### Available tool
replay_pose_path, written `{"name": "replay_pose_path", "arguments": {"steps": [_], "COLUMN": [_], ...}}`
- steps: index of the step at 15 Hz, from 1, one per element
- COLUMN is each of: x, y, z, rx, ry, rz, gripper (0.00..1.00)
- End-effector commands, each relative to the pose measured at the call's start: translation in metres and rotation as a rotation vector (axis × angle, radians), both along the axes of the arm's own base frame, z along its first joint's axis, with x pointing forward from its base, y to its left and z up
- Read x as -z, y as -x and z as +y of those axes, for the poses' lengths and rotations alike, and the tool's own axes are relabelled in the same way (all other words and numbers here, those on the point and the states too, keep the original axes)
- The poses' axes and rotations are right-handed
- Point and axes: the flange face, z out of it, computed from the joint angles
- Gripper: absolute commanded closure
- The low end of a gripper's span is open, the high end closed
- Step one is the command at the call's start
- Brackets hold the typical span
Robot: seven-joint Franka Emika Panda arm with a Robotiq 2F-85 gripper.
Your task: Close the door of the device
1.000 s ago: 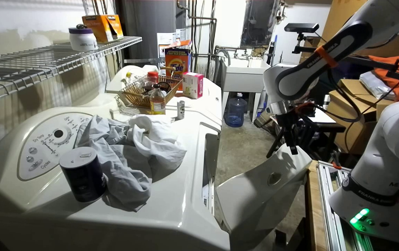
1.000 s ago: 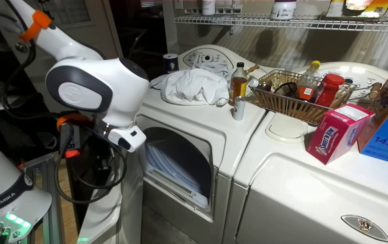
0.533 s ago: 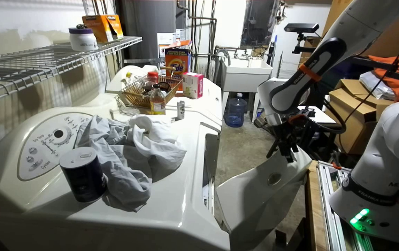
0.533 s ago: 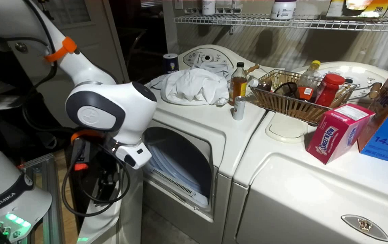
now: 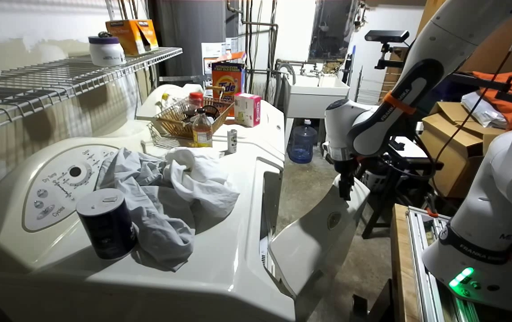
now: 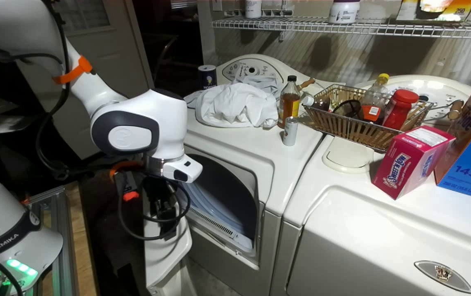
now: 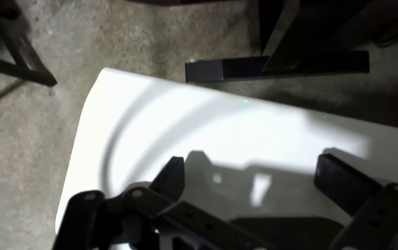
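Note:
The device (image 5: 233,241) is a white appliance with a rounded control panel (image 5: 63,188); its dark round opening (image 6: 223,197) shows in an exterior view. The white glossy door (image 5: 309,241) stands partly open, swung out from the front; it also shows in an exterior view (image 6: 163,263) and the wrist view (image 7: 199,121). My gripper (image 5: 345,194) points down at the door's upper part near its free end. In the wrist view its fingers (image 7: 249,165) are spread with nothing between them, over the white door surface. I cannot tell exactly where they touch it.
Crumpled cloth (image 5: 193,179), a dark canister (image 5: 106,228), a bottle (image 5: 202,129) and a small can (image 5: 232,141) stand on the device. A basket (image 6: 363,127) and pink box (image 6: 412,162) sit on the neighbouring appliance. A wooden bench edge (image 5: 399,259) and black stool (image 5: 383,205) are near the door.
The gripper came down onto the door, then moved toward the device. The door has swung with it, part way toward the opening; its free end has left the bench edge.

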Motion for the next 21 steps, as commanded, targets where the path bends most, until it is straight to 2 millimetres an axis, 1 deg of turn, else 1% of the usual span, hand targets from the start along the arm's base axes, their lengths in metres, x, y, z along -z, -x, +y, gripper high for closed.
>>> {"name": "replay_pose_path", "arguments": {"steps": [1, 3, 6, 7, 10, 13, 14, 15, 18, 21], "x": [0.012, 0.013, 0.015, 0.0, 0.003, 0.004, 0.008, 0.012, 0.012, 0.016], "y": [-0.02, -0.036, -0.055, -0.043, -0.054, -0.055, -0.05, -0.051, -0.072, -0.084], "z": [0.004, 0.01, 0.014, 0.01, 0.011, 0.011, 0.008, 0.005, 0.007, 0.016], "rx": [-0.127, -0.198, -0.269, -0.21, -0.239, -0.242, -0.237, -0.243, -0.367, -0.433], "ry": [0.023, 0.029, 0.022, 0.025, 0.024, 0.024, 0.021, 0.012, 0.006, -0.02], "rz": [-0.13, -0.217, -0.317, -0.295, -0.327, -0.327, -0.307, -0.315, -0.405, -0.495], "gripper": [0.0, 0.0, 0.0, 0.0, 0.0, 0.0, 0.0, 0.0, 0.0, 0.0]}}
